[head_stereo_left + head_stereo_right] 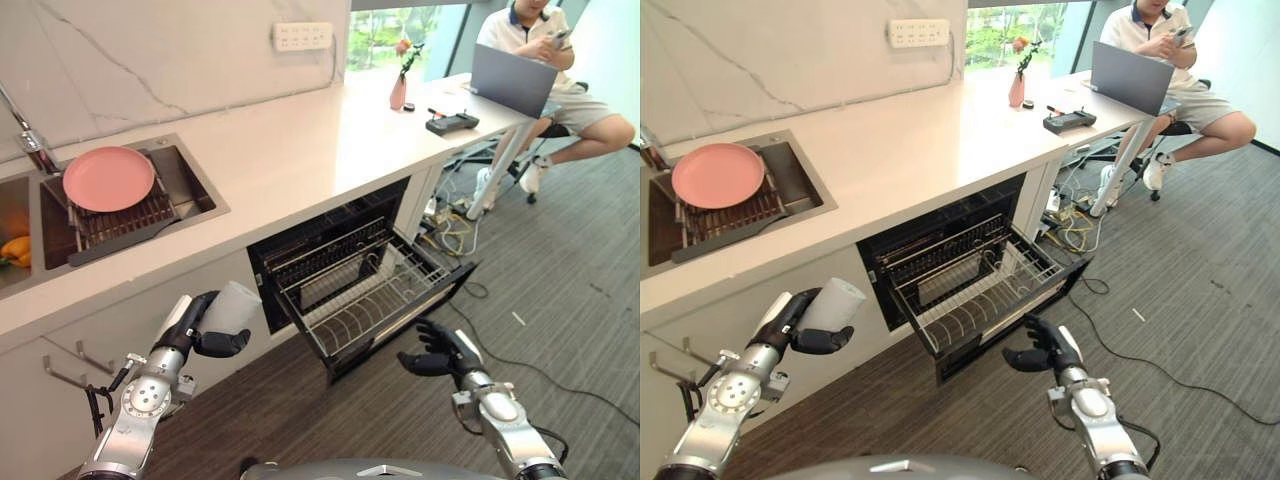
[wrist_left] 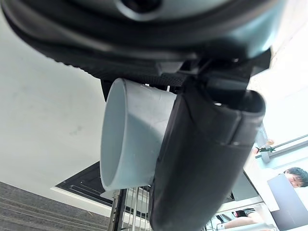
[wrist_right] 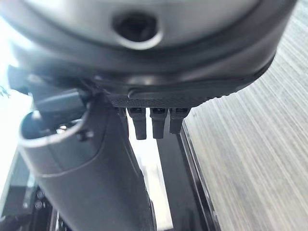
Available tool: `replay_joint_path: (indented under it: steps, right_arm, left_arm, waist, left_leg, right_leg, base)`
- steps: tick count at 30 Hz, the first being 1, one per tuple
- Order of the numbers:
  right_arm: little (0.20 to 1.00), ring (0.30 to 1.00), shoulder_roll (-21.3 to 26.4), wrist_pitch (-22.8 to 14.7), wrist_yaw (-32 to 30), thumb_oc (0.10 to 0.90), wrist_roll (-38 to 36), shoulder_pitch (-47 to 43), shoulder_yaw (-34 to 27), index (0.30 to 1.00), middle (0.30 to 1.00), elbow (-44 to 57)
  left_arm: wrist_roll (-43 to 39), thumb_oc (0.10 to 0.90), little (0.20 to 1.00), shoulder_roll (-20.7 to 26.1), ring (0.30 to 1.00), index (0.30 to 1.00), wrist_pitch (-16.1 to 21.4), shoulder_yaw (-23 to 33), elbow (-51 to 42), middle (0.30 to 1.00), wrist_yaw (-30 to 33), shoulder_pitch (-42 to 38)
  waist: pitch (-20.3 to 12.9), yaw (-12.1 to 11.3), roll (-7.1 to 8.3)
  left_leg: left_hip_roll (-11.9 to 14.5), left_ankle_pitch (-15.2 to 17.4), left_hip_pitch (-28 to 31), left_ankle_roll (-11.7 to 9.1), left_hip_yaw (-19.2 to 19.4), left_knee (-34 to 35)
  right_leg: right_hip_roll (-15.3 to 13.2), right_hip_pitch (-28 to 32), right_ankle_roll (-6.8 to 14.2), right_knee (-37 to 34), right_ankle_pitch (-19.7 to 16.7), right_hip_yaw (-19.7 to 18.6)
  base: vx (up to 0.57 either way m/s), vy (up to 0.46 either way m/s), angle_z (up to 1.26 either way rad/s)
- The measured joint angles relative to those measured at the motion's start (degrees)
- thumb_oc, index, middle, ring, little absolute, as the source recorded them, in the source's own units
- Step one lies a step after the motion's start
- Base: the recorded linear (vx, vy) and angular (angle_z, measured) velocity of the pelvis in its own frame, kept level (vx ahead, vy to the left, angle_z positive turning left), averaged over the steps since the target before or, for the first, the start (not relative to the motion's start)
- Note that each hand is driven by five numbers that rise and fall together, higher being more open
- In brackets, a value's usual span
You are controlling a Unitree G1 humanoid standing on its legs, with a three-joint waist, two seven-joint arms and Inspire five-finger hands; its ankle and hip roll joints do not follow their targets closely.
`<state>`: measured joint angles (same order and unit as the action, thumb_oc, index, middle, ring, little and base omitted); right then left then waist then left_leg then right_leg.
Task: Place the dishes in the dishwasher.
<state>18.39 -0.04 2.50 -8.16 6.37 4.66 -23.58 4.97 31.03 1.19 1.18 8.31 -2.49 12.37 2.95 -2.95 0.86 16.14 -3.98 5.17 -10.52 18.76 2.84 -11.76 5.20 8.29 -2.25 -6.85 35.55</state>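
White and smooth, a cup (image 1: 231, 307) sits in the robot's left hand (image 1: 205, 335), low at the near left, in front of the pale cabinet fronts under the counter. Thumb and fingers curl around the cup's side, and the left wrist view shows the cup's open mouth beside the dark thumb. The cup is held tilted, its mouth pointing roughly downward.

To the right of the cup, the dishwasher (image 1: 300, 250) stands open under the white counter (image 1: 300, 150). Its wire rack (image 1: 365, 290) is pulled out over the dark wood floor and appears to be empty. The rack's near rows of tines look bare.

The right hand (image 1: 440, 355) hovers just near of the rack's front right corner, holding nothing, its fingers loosely bent and spread.

At the far left, a pink plate (image 1: 108, 178) rests on a drying rack inside the sink (image 1: 195, 190), well apart from both hands. It has yet to be loaded. Farther off, a person sits at a laptop at the counter's far right end.

The step in hand is likely carrying the cup across to the rack. Doing it well would mean moving the left hand rightward over the rack's raised front edge, keeping the cup mouth-down, and lowering it onto a bare stretch of tines before the fingers loosen. Keeping clear of the right hand would avoid a knock.
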Motion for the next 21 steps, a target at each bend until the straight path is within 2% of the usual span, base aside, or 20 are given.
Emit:
replay_joint_path:
  steps: [4, 9, 13, 15, 19, 21]
  right_arm:
    - [0.900, 0.900, 0.0, -0.1, -0.4, 0.800, -1.0, 0.0, -1.1, 0.900, 0.900, 3.5]
    - [0.900, 0.900, -1.1, -0.1, -0.3, 0.800, -3.6, 0.0, -1.1, 0.900, 0.900, 7.5]
    - [0.900, 0.900, -2.0, -0.2, -0.5, 0.800, -10.4, -0.1, -0.2, 0.900, 0.900, 11.8]
    - [0.900, 0.900, -2.0, -0.4, -0.2, 0.800, -14.7, -0.8, 3.0, 0.900, 0.900, 16.0]
    - [0.900, 0.900, -2.3, -0.4, 1.1, 0.800, -18.5, -2.3, 6.8, 0.900, 0.900, 19.5]
    - [0.900, 0.900, -2.4, -0.7, 1.9, 0.800, -22.0, -4.7, 11.8, 0.900, 0.900, 23.5]
  left_arm:
    - [0.0, 0.400, 0.300, -0.1, 0.300, 0.300, 0.0, 0.0, -0.3, 0.300, 0.0, -0.3]
    - [-1.1, 0.400, 0.300, -1.7, 0.300, 0.300, 0.0, 0.1, -0.4, 0.300, 0.7, -0.4]
    - [-5.0, 0.400, 0.300, -4.8, 0.300, 0.300, -0.1, -0.4, -0.3, 0.300, 2.5, -2.2]
    - [-7.3, 0.400, 0.300, -6.4, 0.300, 0.300, -0.5, -1.6, 0.0, 0.300, 3.9, -5.8]
    - [-9.0, 0.400, 0.300, -7.2, 0.300, 0.300, -0.5, -3.7, 0.0, 0.300, 5.4, -10.3]
    - [-9.4, 0.400, 0.300, -8.3, 0.300, 0.300, -0.4, -6.9, 0.4, 0.300, 7.4, -15.8]
  waist:
    - [-0.2, 0.6, -0.07]
    - [-0.9, 0.5, -1.00]
    - [-1.1, 0.4, -1.35]
    - [-1.2, 0.6, -1.31]
    - [-1.2, 1.4, -1.34]
    - [-1.3, 2.3, -1.76]
  left_leg:
    - [0.3, 0.0, 0.0, 0.0, 0.5, 0.3]
    - [0.5, -0.3, 1.2, -0.5, 0.9, 1.5]
    - [0.5, -0.6, 1.5, -0.7, 1.0, 2.3]
    - [0.5, -0.6, 1.5, -0.7, 1.0, 2.3]
    - [0.4, -0.6, 1.5, -0.7, 1.1, 2.3]
    - [0.4, -0.6, 1.5, -0.7, 1.5, 2.3]
  right_leg:
    - [0.7, 0.0, -0.1, -0.8, -0.1, -0.1]
    - [1.4, 0.9, -0.2, -1.7, -0.1, -0.2]
    - [1.6, 0.9, -0.2, -1.8, -0.1, -0.1]
    - [1.6, 0.8, -0.2, -1.9, -0.1, -0.2]
    - [1.6, 0.7, -0.2, -2.0, -0.1, -0.3]
    - [1.6, 0.2, -0.2, -2.0, -0.2, -0.9]
  base:
    - [0.04, -0.040, -0.03]
    - [0.03, -0.009, -0.02]
    - [0.00, 0.000, 0.00]
    - [0.00, 0.000, 0.00]
    - [0.00, -0.004, -0.01]
    - [0.00, -0.018, -0.11]
